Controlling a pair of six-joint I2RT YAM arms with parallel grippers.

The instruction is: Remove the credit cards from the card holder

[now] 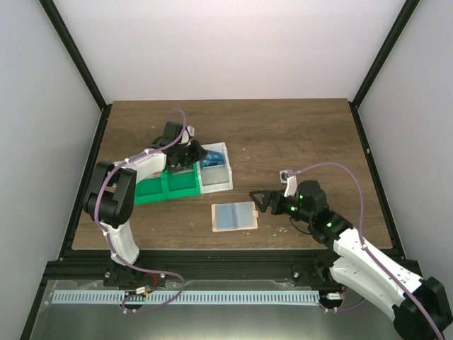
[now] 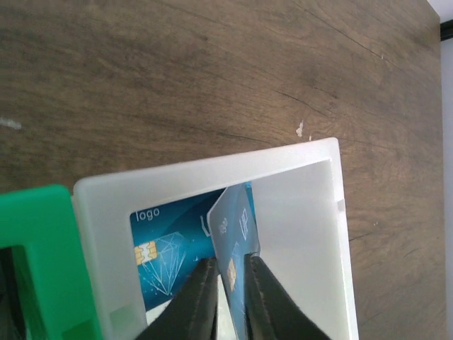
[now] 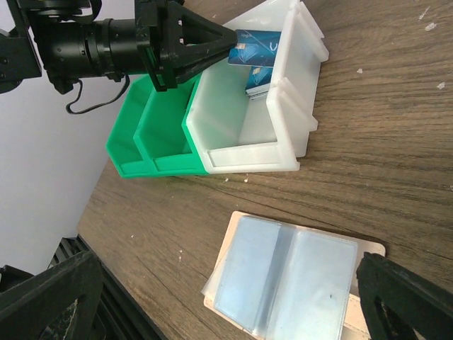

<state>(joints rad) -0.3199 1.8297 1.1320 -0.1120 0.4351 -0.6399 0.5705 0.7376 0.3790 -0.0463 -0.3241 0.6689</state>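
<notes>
1. The left gripper (image 2: pixel 232 263) is opening its jaws to let go of the lower edge of a blue credit card (image 2: pixel 238 223). The card stands on edge, its long axis pointing up and away from the fingers, over the translucent white box (image 2: pixel 212 177).
2. A gold chip shows on the standing card. Its white print is too foreshortened to read.
3. A second blue credit card (image 2: pixel 166 248) lies flat in the box. It reads "logo" in white and has a gold chip and a line-drawn diamond.
4. Only the left wrist view makes this writing legible. The right wrist view shows the whole box (image 3: pixel 248 134), the standing card (image 3: pixel 251 42) above the lying one (image 3: pixel 258 83), and the green compartment tray (image 3: pixel 152 134) touching the box.
5. The right gripper (image 1: pixel 258 200) has its jaws spread wide, holding nothing, just beside the card holder (image 1: pixel 235 216).
6. The card holder (image 3: pixel 290 276) lies open flat on the wooden table (image 1: pixel 297 134). Both blue-grey panels face up and its long axis runs left to right in the top view.
</notes>
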